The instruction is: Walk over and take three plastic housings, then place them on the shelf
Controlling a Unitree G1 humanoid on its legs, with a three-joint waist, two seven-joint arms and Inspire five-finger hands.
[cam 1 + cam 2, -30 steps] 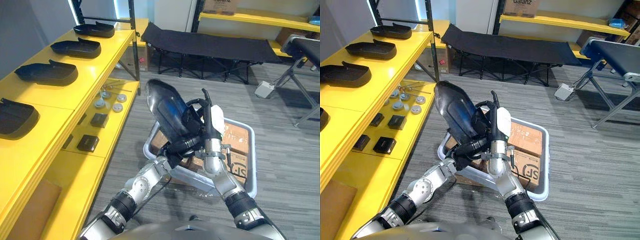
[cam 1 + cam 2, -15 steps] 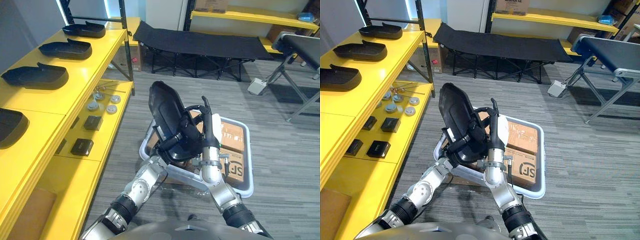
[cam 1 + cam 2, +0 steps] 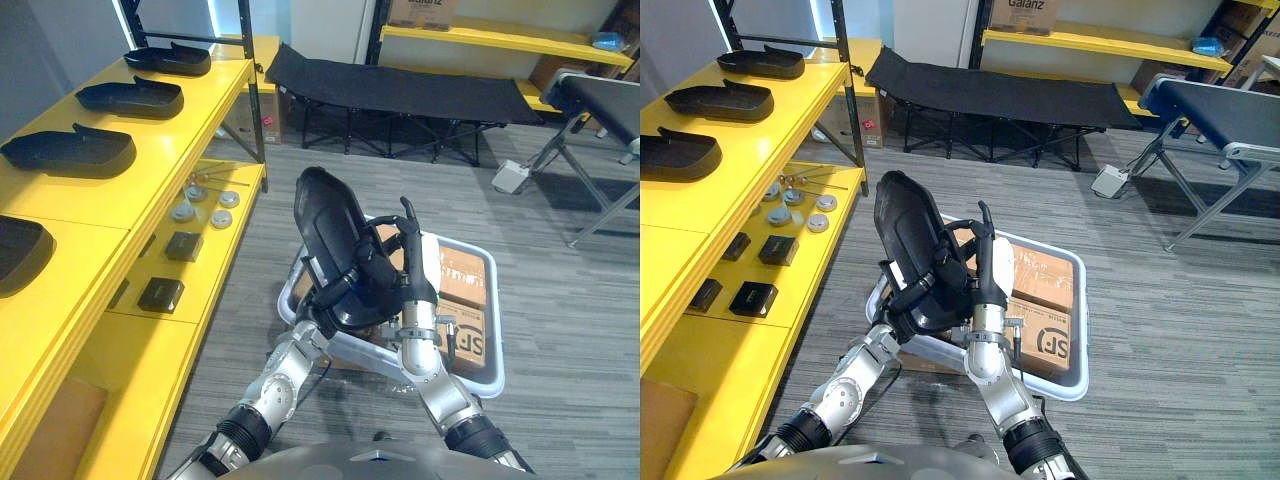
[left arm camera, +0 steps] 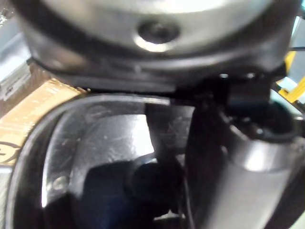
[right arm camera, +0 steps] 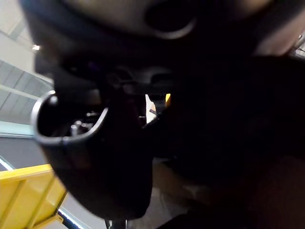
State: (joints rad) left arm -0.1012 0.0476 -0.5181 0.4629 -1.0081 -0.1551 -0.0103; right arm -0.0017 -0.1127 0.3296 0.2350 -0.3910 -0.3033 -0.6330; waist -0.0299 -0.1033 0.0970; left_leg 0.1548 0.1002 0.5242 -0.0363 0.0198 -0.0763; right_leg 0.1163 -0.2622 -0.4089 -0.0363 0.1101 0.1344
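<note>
A black plastic housing point(image 3: 330, 225) stands nearly upright, held between both hands above a white bin point(image 3: 470, 375). My left hand point(image 3: 343, 297) is at the housing's lower end, its fingers curled round the edge. On the housing's right side my right hand point(image 3: 415, 285), with a white cover on its back, grips it with one finger pointing up. The hollow inside of the housing point(image 4: 95, 157) shows close up in the left wrist view. Several more black housings point(image 3: 70, 150) lie in a row on the top board of the yellow shelf point(image 3: 170, 170) at the left.
Cardboard boxes point(image 3: 465, 275) lie in the bin. The shelf's lower board holds small black boxes point(image 3: 160, 293) and round metal parts point(image 3: 205, 205). A black folding cot point(image 3: 400, 90) stands behind, a bench point(image 3: 600, 100) at the right. Grey floor lies between shelf and bin.
My left hand's fingers have curled onto the housing's lower end. The housing now stands more upright. The camera has shifted, so the whole scene sits differently.
</note>
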